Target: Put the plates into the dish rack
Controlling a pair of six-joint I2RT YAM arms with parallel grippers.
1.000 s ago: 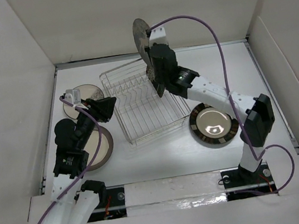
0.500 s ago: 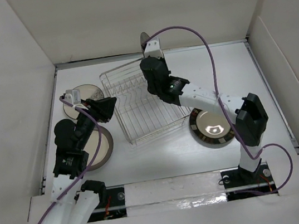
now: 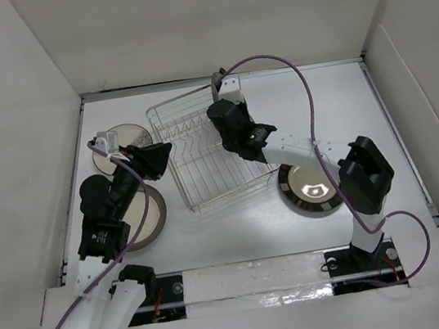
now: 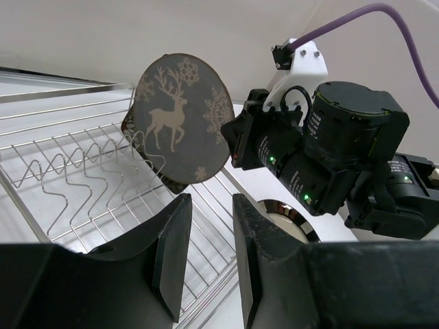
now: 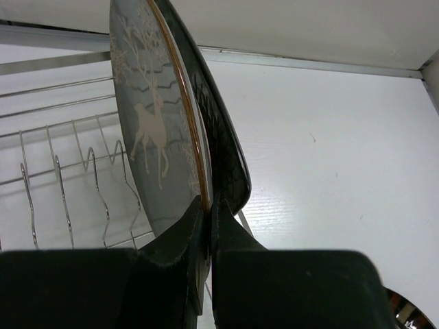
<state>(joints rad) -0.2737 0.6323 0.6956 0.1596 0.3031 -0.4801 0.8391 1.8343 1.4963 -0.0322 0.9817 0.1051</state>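
Reindeer plate [image 4: 180, 116] stands upright at the dish rack [image 3: 211, 162], pinched by the right gripper [image 5: 206, 205] (left gripper [image 4: 211, 202] part-open, empty).

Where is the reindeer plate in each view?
Top external: reindeer plate, an edge-on sliver at the dish rack's far right corner, mostly hidden.
Left wrist: upper centre-left, face-on.
Right wrist: left of centre, edge-on, in the right pincer.
Shared landmark: the rack's wire dividers.

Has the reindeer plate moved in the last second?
Yes. The reindeer plate has come down from against the back wall to the dish rack.
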